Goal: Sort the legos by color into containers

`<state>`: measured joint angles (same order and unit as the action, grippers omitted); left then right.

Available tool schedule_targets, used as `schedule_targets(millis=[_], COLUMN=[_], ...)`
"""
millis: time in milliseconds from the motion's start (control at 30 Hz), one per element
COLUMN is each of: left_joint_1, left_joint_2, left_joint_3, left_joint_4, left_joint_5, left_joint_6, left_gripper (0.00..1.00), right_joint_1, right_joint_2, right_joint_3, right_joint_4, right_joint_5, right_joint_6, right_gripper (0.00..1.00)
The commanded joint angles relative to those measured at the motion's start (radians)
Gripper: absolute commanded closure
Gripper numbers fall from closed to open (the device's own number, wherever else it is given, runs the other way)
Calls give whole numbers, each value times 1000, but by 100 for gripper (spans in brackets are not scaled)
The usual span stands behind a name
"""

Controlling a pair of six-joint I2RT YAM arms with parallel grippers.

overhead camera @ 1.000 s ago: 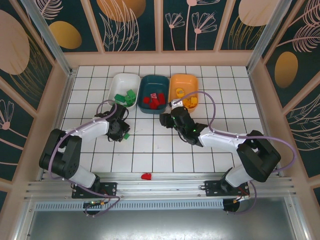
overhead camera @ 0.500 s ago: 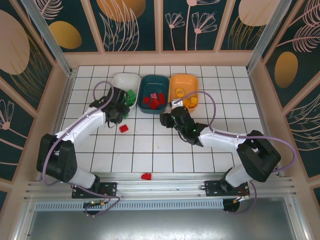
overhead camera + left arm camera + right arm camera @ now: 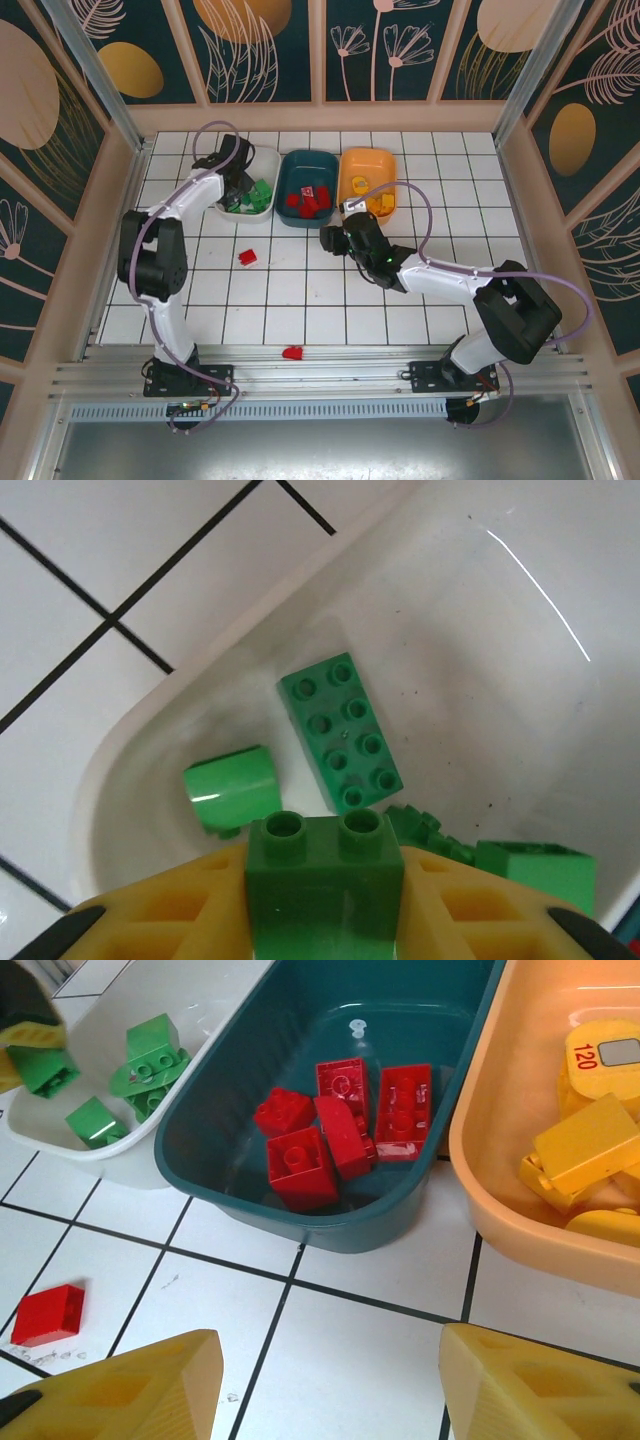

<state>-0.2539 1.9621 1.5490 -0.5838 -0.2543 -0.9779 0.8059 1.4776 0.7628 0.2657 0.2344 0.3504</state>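
left gripper is pinching a green brick over the white tray below it, ready to drop it with its colour; right gripper is gaping empty.

The white tray, teal tray and orange tray sit edge to edge at the far side, with no passage between them. The left arm runs up the left tiles and over the white tray. The right arm lies across centre-right. Open tiles lie between the arms, broken by one red brick, and at the far right.
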Motion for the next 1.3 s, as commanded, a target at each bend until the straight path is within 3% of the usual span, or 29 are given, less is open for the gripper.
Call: schedule_targets(millis=[0, 167, 500, 633, 800, 1067, 1267], left_joint_1=[10, 8, 10, 9, 15, 54, 58], left_joint_2=[38, 83, 33, -131, -411, -777, -852], left_joint_3=[73, 79, 71, -31, -322, -738, -838], left_joint_4=[-42, -36, -31, 16, 119, 132, 136], left_joint_5=[-34, -30, -16, -33, -24, -49, -25], left_joint_6=[62, 62, 114, 147, 159, 91, 67], left_gripper=[63, 60, 35, 24, 2, 1, 1], right_joint_1=[11, 57, 177, 237, 296, 328, 329], right_joint_2=[-27, 0, 105, 236, 444, 709, 821], right_joint_3=[5, 39, 153, 274, 478, 757, 885], right_joint_4=[4, -18, -58, -92, -149, -275, -372], right_joint_5=[-3, 15, 50, 44, 38, 54, 81], right_joint_6=[10, -2, -30, -41, -76, -69, -28], right_gripper=[39, 39, 34, 27, 17, 13, 17])
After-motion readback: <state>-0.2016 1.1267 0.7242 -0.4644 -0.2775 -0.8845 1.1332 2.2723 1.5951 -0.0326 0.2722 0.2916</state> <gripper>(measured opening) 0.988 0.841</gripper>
